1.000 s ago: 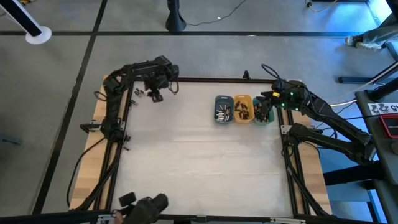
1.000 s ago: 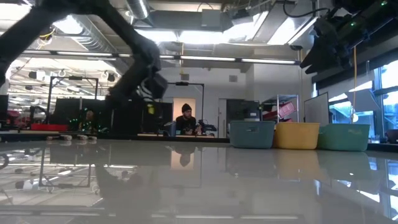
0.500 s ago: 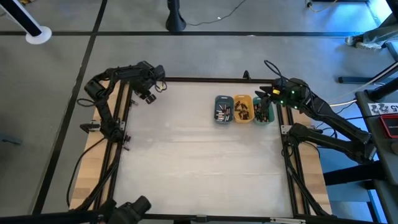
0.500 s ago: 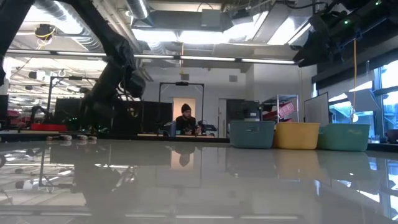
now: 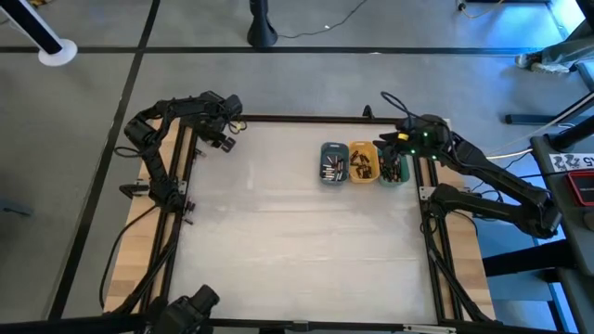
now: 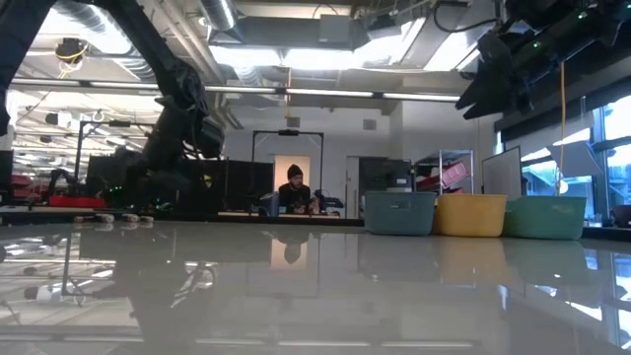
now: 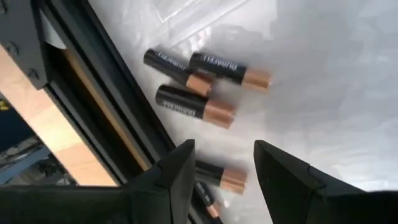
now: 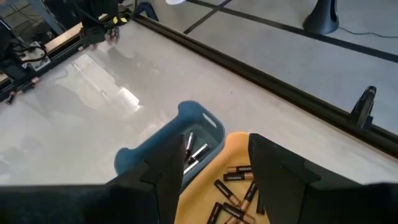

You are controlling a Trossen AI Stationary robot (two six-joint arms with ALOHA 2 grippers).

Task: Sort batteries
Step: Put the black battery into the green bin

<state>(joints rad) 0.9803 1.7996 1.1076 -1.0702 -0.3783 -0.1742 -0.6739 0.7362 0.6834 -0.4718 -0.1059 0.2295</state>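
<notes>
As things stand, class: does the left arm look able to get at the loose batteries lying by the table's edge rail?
Probably yes. The left gripper hangs open just above the loose batteries, with nothing between; only the edge rail close beside them might crowd one finger.

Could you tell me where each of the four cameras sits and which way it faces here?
High view: above, looking straight down on the table; both arms show.
Low view: at table height, looking level into the room; arms hang from above.
Left wrist view: on the left arm, looking down at loose batteries; left gripper open.
Right wrist view: on the right arm, over the trays; right gripper open.
Shared: blue tray, orange tray.
</notes>
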